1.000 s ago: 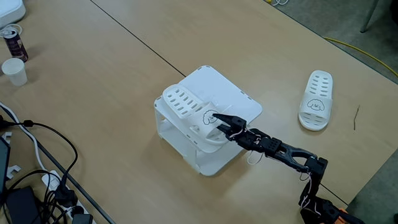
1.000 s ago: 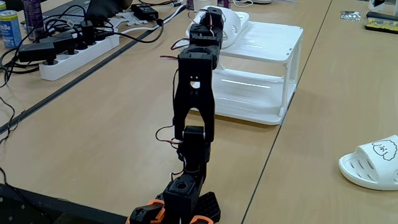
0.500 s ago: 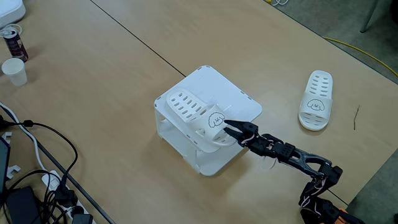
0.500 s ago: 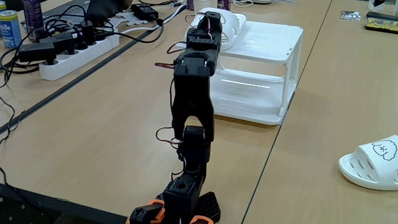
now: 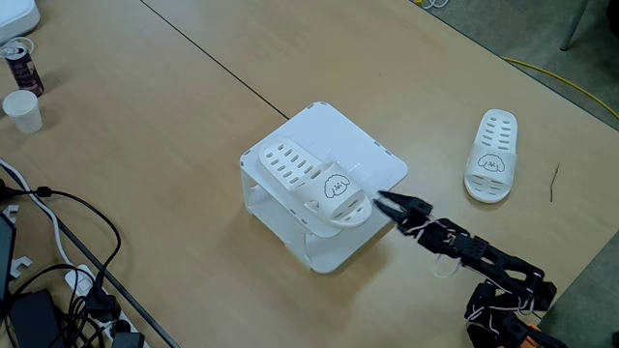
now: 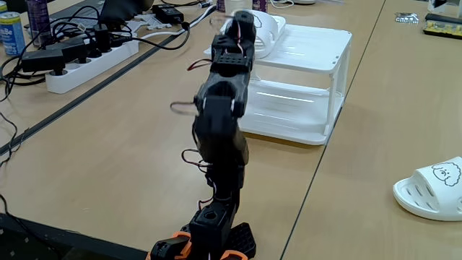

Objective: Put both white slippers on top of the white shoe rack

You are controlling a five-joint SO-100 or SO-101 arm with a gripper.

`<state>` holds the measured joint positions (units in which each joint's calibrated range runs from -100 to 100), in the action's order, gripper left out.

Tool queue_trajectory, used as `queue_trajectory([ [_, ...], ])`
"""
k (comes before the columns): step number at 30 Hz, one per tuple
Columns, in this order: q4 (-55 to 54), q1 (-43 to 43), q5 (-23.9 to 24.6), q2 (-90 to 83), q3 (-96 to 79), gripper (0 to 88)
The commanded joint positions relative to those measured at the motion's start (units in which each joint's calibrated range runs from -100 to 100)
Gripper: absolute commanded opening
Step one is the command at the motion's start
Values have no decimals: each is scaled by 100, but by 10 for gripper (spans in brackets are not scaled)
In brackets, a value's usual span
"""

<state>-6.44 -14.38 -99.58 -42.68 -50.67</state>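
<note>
We see one of the white slippers (image 5: 314,181) lying on top of the white shoe rack (image 5: 363,145), on the side of the top panel nearest the lower left of the high fixed view, with its toe strap and the small puppy face turned toward the arm. In the low fixed view the same slipper (image 6: 266,29) shows as a white rounded shape at the far left corner of the rack (image 6: 317,50), partly behind the arm. The second slipper (image 5: 491,155) lies flat on the table (image 5: 145,116), well apart from the rack, to its right in the high view; in the low view it (image 6: 433,189) is at the right edge, nearer to the camera than the rack.

The gripper (image 5: 389,202) is just beside the rack's near corner, close to the toe of the slipper on top but apart from it. Its fingers look nearly together and carry nothing, but we cannot tell surely, because they are small and dark.

Left of the rack, far away, stand a paper cup (image 5: 22,110) and a can (image 5: 19,65).
</note>
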Motion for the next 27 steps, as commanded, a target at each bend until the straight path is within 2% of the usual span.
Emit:
queue_trajectory([
  [1,-38,599,-42,-1029,146,104],
  [3,-38,1208,-42,-1146,237,104],
  [6,-38,2622,-42,-759,255,104],
  [9,-46,3790,-42,276,327,104],
  [12,-72,4539,-42,1479,751,111],
  [17,-115,5312,-42,2859,1761,107],
  [21,-115,5583,-42,3490,2032,117],
  [25,-115,5690,-42,3852,1833,215],
  [27,-115,5673,-42,3902,1599,233],
])
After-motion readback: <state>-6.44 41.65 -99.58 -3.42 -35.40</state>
